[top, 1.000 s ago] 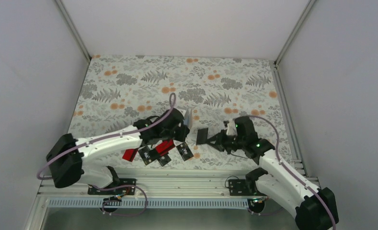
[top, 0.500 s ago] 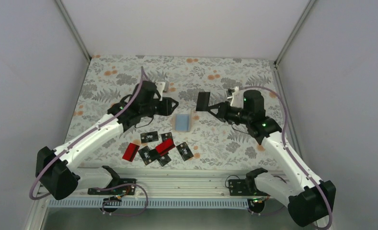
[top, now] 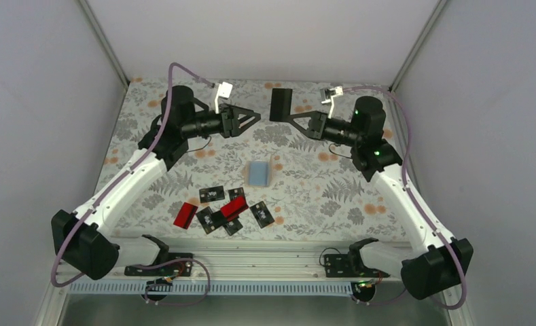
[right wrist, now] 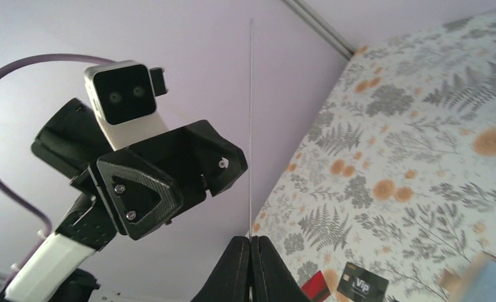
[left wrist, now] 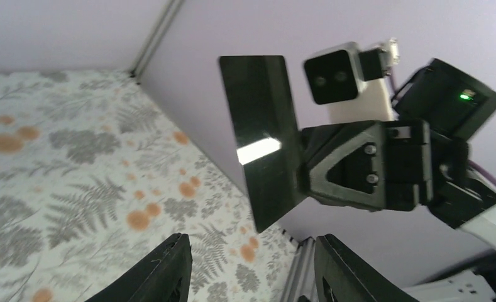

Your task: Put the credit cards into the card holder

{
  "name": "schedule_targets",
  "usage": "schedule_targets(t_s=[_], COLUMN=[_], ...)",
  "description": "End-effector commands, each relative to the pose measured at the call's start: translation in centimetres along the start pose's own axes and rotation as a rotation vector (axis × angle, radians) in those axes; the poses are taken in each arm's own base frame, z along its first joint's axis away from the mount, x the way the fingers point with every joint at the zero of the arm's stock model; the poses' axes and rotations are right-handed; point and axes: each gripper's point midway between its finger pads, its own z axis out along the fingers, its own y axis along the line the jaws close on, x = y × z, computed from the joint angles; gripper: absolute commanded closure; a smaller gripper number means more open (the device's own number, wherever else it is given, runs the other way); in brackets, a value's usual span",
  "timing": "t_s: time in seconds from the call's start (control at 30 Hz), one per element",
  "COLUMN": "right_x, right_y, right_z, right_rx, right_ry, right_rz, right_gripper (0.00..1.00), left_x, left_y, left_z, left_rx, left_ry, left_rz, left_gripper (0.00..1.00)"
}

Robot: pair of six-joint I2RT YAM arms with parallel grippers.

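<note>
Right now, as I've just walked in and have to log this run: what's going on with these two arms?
The right claw holds a plain black card by its edge, up in the air. The left claw faces it from just across, open and empty. The wallet lies blue side up on the table below, with neither arm touching it. The other cards, black and red, lie scattered nearer the arm bases.

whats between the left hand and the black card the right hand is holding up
Nothing: just open air between the left hand and the black card, clear in the top and left wrist views.
</note>
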Motion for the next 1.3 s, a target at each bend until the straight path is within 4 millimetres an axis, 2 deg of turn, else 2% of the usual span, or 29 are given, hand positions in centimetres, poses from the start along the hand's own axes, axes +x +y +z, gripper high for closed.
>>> schedule_targets(t_s=[0.0, 0.3, 0.53, 0.67, 0.73, 0.83, 0.9, 1.0, 1.27], right_x=[-1.0, -0.4, -0.2, -0.3, -0.6, -1.5, -1.8, -2.2, -1.6], right_y=[2.9, 4.6, 5.3, 5.4, 5.2, 5.2, 5.4, 5.8, 6.2], right_z=[0.3, 0.5, 0.6, 0.7, 0.8, 1.0, 0.9, 0.8, 0.9], right_rx=[-0.132, -0.25, -0.292, -0.286, -0.262, -0.218, -0.206, -0.208, -0.25], right_ry=[0.037, 0.115, 0.147, 0.16, 0.156, 0.141, 0.138, 0.142, 0.19], right_rz=[-0.107, -0.163, -0.186, -0.216, -0.242, -0.322, -0.362, -0.414, -0.452], right_gripper=[0.96, 0.96, 0.96, 0.96, 0.96, 0.7, 0.63, 0.61, 0.64], left_x=[-1.8, -2.6, -3.0, -3.2, -3.3, -2.9, -2.5, -1.9, -1.5], left_y=[-3.3, -3.7, -3.9, -4.0, -4.1, -4.2, -4.1, -4.2, -4.9], left_z=[0.1, 0.7, 1.0, 1.0, 1.0, 0.9, 0.8, 0.6, 0.2], left_rx=[0.167, 0.226, 0.256, 0.255, 0.258, 0.258, 0.257, 0.259, 0.273], left_ry=[-0.01, -0.023, -0.036, -0.041, -0.04, -0.023, -0.005, 0.016, 0.042], left_rz=[0.084, 0.101, 0.104, 0.104, 0.103, 0.102, 0.1, 0.102, 0.113], left_gripper=[0.5, 0.54, 0.73, 0.96, 0.97, 0.98, 0.98, 0.98, 0.98])
